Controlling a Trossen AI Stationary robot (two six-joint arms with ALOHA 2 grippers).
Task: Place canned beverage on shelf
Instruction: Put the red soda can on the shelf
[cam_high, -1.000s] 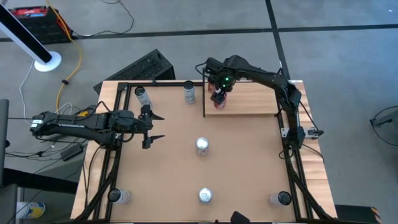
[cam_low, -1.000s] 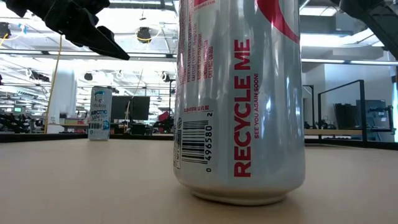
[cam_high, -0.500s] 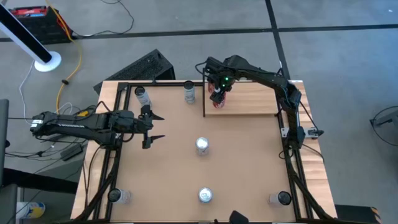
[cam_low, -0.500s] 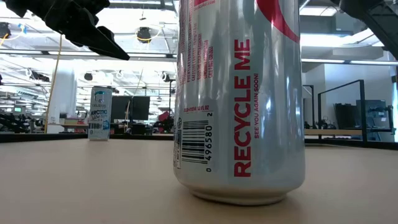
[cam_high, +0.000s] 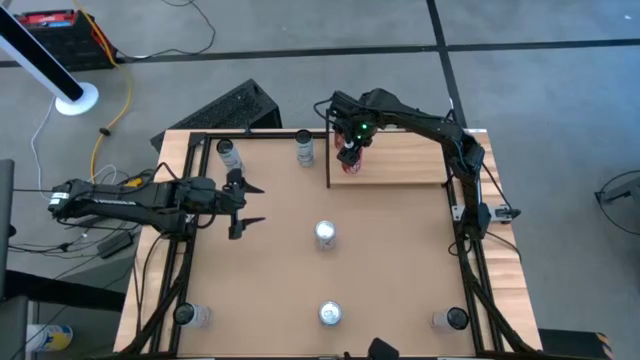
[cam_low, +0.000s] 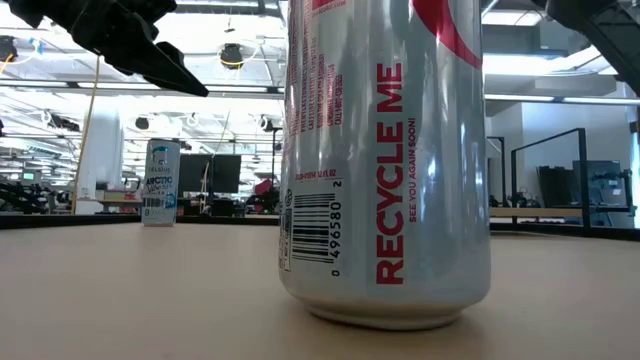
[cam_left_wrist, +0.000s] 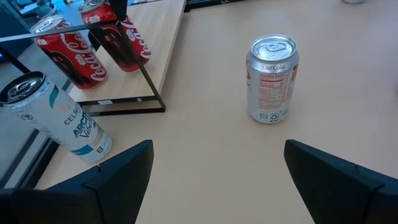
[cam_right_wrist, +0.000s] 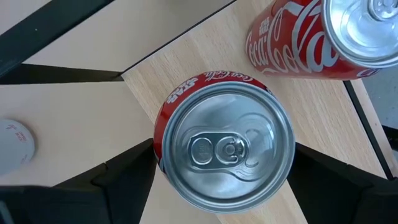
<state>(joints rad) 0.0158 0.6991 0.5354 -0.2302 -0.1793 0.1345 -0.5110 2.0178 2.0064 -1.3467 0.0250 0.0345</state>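
The shelf (cam_high: 400, 160) is a pale wood board at the table's far right, with a black upright bar (cam_high: 329, 150) along its left short edge. Two red cola cans stand on it near the bar. My right gripper (cam_high: 350, 148) comes down on the nearer one (cam_right_wrist: 224, 149) and is still open around it. The second red can (cam_right_wrist: 323, 37) stands right beside it. My left gripper (cam_high: 255, 205) hovers open and empty over the table's left half, pointing at a silver can (cam_left_wrist: 272, 78) that stands upright mid-table. My right gripper has the red can between its two open fingers (cam_right_wrist: 134, 180), on opposite sides of the wall (cam_right_wrist: 163, 134) just below the top rim. The fingers come from above, pointing down. The can is upright, and in the left wrist view its base (cam_left_wrist: 134, 65) seems to rest on the shelf board.
A white-and-blue can (cam_high: 229, 153) and another can (cam_high: 304, 148) stand at the table's far edge. A silver can (cam_low: 385, 160) stands at the near edge in front of the low camera, with more cans at both near corners (cam_high: 190, 315). A black frame rims the table.
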